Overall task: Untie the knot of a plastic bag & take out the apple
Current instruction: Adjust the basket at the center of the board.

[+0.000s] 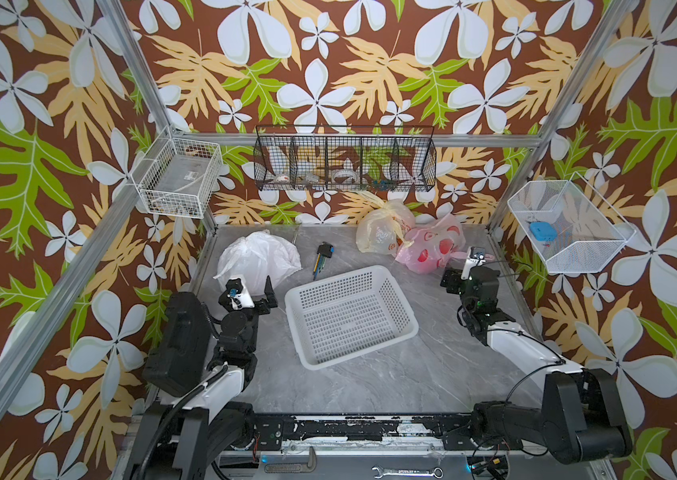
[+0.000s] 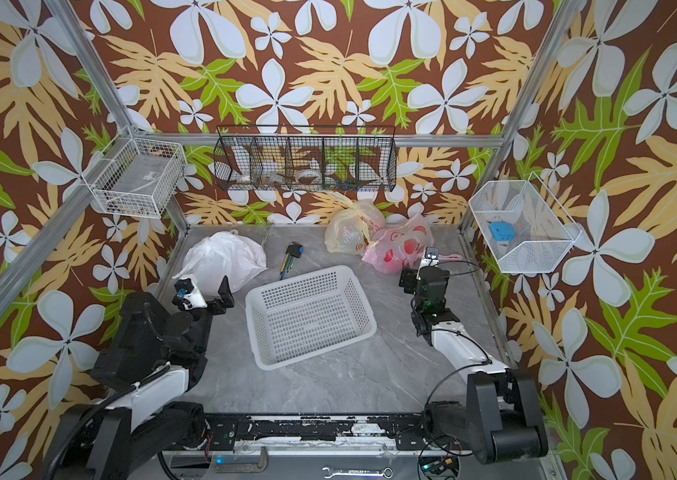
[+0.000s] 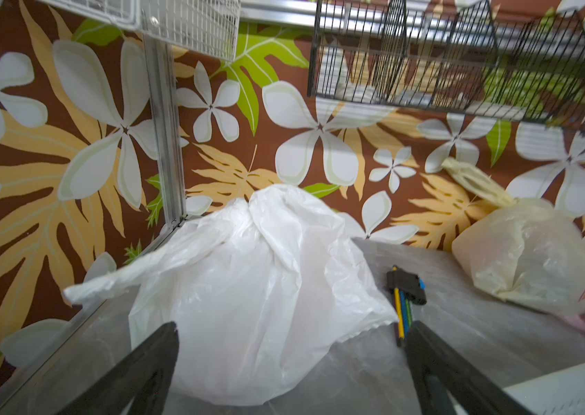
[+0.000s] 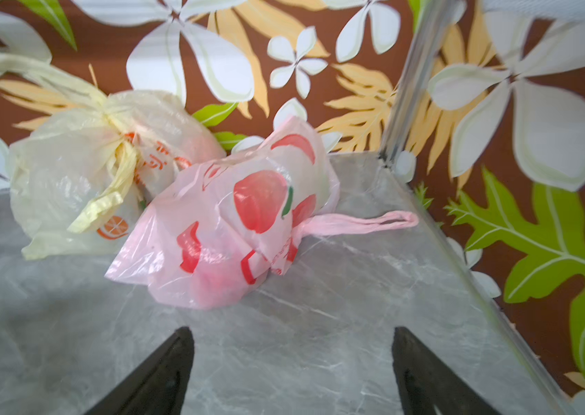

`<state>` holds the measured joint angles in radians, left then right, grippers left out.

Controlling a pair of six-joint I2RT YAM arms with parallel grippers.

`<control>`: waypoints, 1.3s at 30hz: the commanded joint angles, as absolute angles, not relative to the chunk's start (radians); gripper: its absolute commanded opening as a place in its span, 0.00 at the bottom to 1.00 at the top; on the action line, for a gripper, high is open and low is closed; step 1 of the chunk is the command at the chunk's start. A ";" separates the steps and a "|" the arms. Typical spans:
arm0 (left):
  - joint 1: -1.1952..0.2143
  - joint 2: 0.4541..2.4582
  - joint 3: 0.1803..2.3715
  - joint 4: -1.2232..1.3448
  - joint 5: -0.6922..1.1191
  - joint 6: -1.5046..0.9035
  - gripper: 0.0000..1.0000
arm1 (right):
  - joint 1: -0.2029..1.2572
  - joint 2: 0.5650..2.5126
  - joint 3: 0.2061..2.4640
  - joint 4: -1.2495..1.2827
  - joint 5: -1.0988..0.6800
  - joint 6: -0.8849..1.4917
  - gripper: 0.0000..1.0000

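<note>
Pink film, thin and printed with red fruit: the pink bag [image 4: 240, 222] lies on the table [image 1: 390, 374] at about two o'clock from the white basket [image 1: 334, 279], pressed against the yellow bag [image 4: 79, 179] at one o'clock. The white bag [image 3: 258, 298] sits at ten o'clock. I cannot tell for sure which bag holds the apple, though a reddish lump shows dimly through the pink one.

The likely slip is a pinch on loose film rather than on the knot. That would drag the whole bag across the smooth top or tear it. Tugging the handle loop [image 4: 362, 221] alone could draw the knot tighter, and the yellow bag may be dragged along with its neighbour.

The right gripper [image 4: 292, 330] is well above the table, just short of the pink bag and aimed toward one o'clock. Its fingers are spread wide and hold nothing. The left gripper [image 3: 292, 327] faces the white bag toward eleven o'clock, also well up, spread wide and empty.
</note>
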<state>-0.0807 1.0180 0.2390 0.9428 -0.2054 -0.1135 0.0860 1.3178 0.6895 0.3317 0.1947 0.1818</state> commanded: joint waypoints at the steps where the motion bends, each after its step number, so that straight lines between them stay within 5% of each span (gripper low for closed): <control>1: -0.081 0.933 0.315 0.672 -0.194 -0.275 1.00 | 0.085 1.424 0.830 0.060 0.161 0.246 0.88; 6: -0.087 0.971 0.503 0.388 0.072 -0.345 1.00 | 0.090 1.667 1.122 -0.116 0.162 0.308 0.89; 13: -0.205 0.926 0.572 0.143 0.107 -0.408 1.00 | 0.099 1.903 1.355 -0.148 0.169 0.384 0.86; 17: -0.205 0.894 0.565 0.028 0.173 -0.465 0.98 | 0.102 1.959 1.392 -0.137 0.178 0.356 0.64; 22: -0.206 0.870 0.469 0.008 0.256 -0.521 0.82 | 0.124 1.932 1.338 -0.122 0.091 0.285 0.24; 26: -0.209 0.889 0.412 0.001 0.296 -0.529 0.70 | 0.150 1.862 1.250 -0.135 0.137 0.233 0.02; 39: -0.209 1.099 0.536 -0.089 0.260 -0.368 0.16 | 0.162 1.337 1.016 -0.429 0.318 0.230 0.00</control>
<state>-0.2096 1.0599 0.4973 -0.0410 0.2920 -0.4755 0.1555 1.3884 1.0065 -0.2817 0.2283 0.2321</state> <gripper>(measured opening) 0.177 0.063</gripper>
